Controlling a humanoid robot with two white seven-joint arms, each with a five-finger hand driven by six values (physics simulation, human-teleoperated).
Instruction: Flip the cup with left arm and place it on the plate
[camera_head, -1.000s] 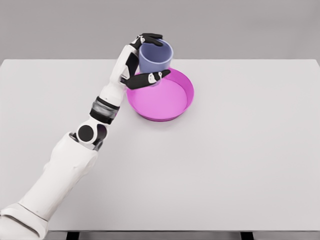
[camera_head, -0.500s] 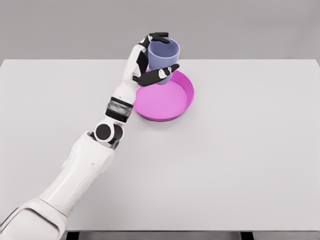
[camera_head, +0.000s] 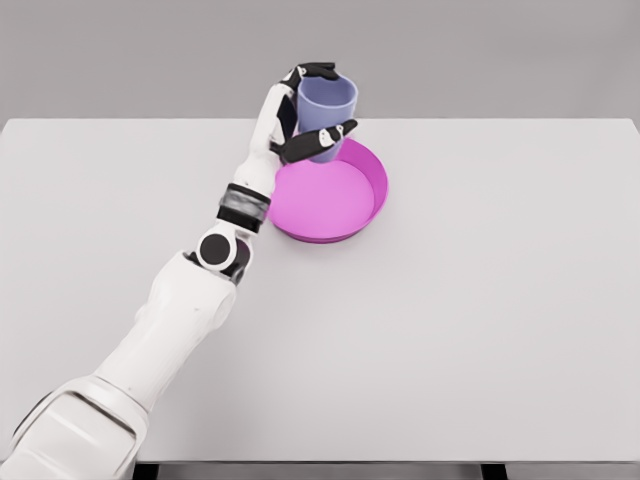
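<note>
The cup (camera_head: 328, 112), a plain lavender-blue one, is held upright with its open mouth facing up, raised above the far part of the plate (camera_head: 345, 218). Its lower edge is seen against the plate's far rim; whether it touches the plate cannot be told from this view. No brand, label or writing can be read on the cup.

The cup is gripped by the left hand (camera_head: 296, 118), whose dark fingers (camera_head: 318, 70) are curled around the far side near the rim, while the thumb (camera_head: 318, 142) is pressed across the near side lower down. The hand is thus closed around the cup's wall.

The plate is a shallow magenta dish with a raised rim, lying flat on the table (camera_head: 480, 300). No markings are visible on it either.

The left arm (camera_head: 190, 300), white with a dark wrist band and a black joint at the elbow, is extended from the lower left corner diagonally up towards the plate. No lettering can be made out on its shell.

The table is a flat, pale grey-white surface, seen against a grey background.
</note>
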